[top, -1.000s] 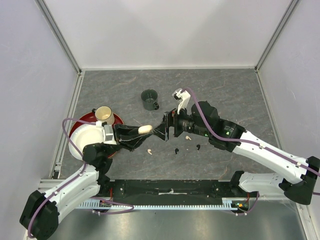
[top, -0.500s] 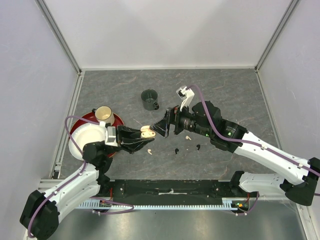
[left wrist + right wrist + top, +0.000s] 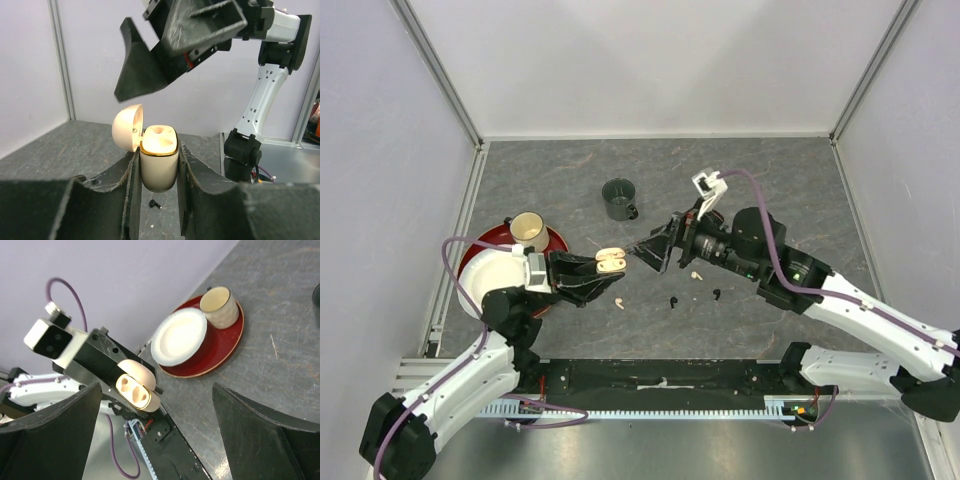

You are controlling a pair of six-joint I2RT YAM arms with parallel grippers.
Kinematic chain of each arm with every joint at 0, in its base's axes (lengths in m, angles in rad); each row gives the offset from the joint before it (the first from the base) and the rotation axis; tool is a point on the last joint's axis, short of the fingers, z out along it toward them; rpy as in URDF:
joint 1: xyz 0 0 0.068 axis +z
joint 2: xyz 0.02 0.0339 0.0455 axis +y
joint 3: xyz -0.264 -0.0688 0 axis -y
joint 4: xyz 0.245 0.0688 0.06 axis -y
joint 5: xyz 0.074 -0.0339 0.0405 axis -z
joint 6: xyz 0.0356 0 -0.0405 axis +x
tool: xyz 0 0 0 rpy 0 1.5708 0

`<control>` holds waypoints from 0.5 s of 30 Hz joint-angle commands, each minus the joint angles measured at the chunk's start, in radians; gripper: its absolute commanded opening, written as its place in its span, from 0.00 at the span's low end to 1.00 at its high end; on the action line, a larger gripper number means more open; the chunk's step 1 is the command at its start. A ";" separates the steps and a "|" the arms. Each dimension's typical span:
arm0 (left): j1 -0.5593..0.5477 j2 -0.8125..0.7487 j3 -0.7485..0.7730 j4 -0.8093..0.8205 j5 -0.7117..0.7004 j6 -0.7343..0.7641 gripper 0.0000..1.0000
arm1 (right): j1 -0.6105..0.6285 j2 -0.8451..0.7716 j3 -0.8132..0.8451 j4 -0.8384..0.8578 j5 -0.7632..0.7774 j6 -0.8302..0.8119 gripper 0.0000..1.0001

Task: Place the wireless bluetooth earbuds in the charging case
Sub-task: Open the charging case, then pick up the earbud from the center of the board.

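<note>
Progress: early.
- Charging case [image 3: 159, 162] has its lid swung open. Both wells look empty in the right wrist view, but they are small there, so this is not certain.
- None of the four earbuds [image 3: 619, 302] is seated. Two cream and two black lie loose on the counter [image 3: 790, 180] in a ragged row, on the near side of the dark green mug [image 3: 619, 199], toward the arm bases.
- Left to do: pick up buds, seat them in the wells, probably shut the lid. The cream pair is likely the match for this cream case.

Case position: lifted off the counter, on the near side of the mug and about level with it left to right, held upright.

Left pincer [image 3: 604, 265]: clamped on the case body from both sides, with the lid free above the fingers. The arm reaches from its base toward the mug, forearm low.

Right pincer [image 3: 650, 252]: jaws spread wide, nothing between them. It hovers above the counter, near side and a little right of the mug, tips aimed at the open case. The arm is stretched long from its base toward the mug.
</note>
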 commanded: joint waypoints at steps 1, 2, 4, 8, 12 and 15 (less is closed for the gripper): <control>-0.002 -0.041 -0.011 -0.044 -0.051 0.042 0.02 | -0.006 -0.088 0.007 0.041 0.172 0.004 0.98; -0.004 -0.048 -0.012 -0.053 -0.056 0.048 0.02 | -0.015 -0.100 0.005 -0.022 0.235 0.017 0.98; -0.002 -0.070 -0.012 -0.075 -0.057 0.054 0.02 | -0.035 -0.117 0.017 -0.123 0.447 0.063 0.98; -0.002 -0.110 -0.004 -0.132 -0.060 0.062 0.02 | -0.167 -0.094 0.037 -0.381 0.530 0.079 0.98; -0.002 -0.134 0.003 -0.162 -0.059 0.065 0.02 | -0.198 -0.036 0.010 -0.427 0.492 -0.064 0.98; -0.002 -0.151 0.014 -0.191 -0.054 0.065 0.02 | -0.199 -0.011 -0.038 -0.400 0.419 -0.257 0.98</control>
